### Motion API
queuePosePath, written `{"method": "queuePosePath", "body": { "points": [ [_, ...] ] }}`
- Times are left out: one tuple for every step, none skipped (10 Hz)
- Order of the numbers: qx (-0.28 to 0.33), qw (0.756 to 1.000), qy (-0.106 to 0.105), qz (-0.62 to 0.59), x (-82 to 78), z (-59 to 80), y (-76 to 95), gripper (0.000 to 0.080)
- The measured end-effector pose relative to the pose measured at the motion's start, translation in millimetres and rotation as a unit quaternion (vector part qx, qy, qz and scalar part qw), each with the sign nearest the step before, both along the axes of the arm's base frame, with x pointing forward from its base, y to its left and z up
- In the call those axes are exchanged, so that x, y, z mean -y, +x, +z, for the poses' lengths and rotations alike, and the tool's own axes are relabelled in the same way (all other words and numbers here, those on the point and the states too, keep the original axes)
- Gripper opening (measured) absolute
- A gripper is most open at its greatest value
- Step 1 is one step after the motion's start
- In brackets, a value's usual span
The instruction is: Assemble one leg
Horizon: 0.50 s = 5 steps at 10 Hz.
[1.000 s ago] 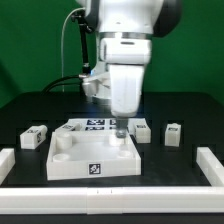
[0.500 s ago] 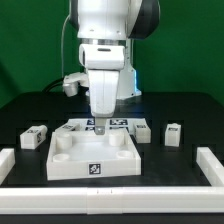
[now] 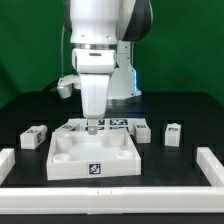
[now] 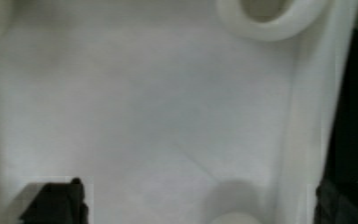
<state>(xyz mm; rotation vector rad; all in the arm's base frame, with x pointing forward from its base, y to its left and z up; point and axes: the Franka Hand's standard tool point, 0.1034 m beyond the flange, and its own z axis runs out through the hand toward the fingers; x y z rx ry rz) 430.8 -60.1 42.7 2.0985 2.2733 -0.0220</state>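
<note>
Four legs, small white blocks with marker tags, lie on the dark table: two legs (image 3: 34,137) at the exterior view's left, and one leg (image 3: 143,131) and another leg (image 3: 175,133) at its right. My gripper (image 3: 90,127) hangs over the back edge of the large white square panel (image 3: 95,160), apart from every leg. In the wrist view my gripper (image 4: 202,205) is open and empty. Its dark fingertips (image 4: 51,200) stand wide apart over the panel's flat face (image 4: 158,100). A round corner socket (image 4: 274,15) shows.
The marker board (image 3: 108,123) lies just behind the panel, under the arm. Low white rails border the table at the exterior view's left (image 3: 6,160), right (image 3: 212,167) and front (image 3: 110,206).
The arm has moved toward the exterior view's left along the panel's back edge, from near the right back corner to near the middle. The gripper stays empty; the legs have not moved.
</note>
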Motion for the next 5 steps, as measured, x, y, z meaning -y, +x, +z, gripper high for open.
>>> {"method": "queuePosePath", "body": {
  "points": [
    [-0.010, 1.000, 0.004, -0.006, 1.8, -7.5, -15.7, 0.0650],
    [-0.019, 1.000, 0.006, -0.009, 2.2, -12.8, -26.2, 0.0650],
    [-0.023, 1.000, 0.006, -0.006, 1.7, -15.5, -28.0, 0.0650],
    [-0.032, 0.999, 0.009, -0.001, 0.3, -24.3, -33.4, 0.0650],
    [-0.036, 0.999, 0.009, 0.006, -2.2, -29.3, -31.3, 0.0650]
  ]
}}
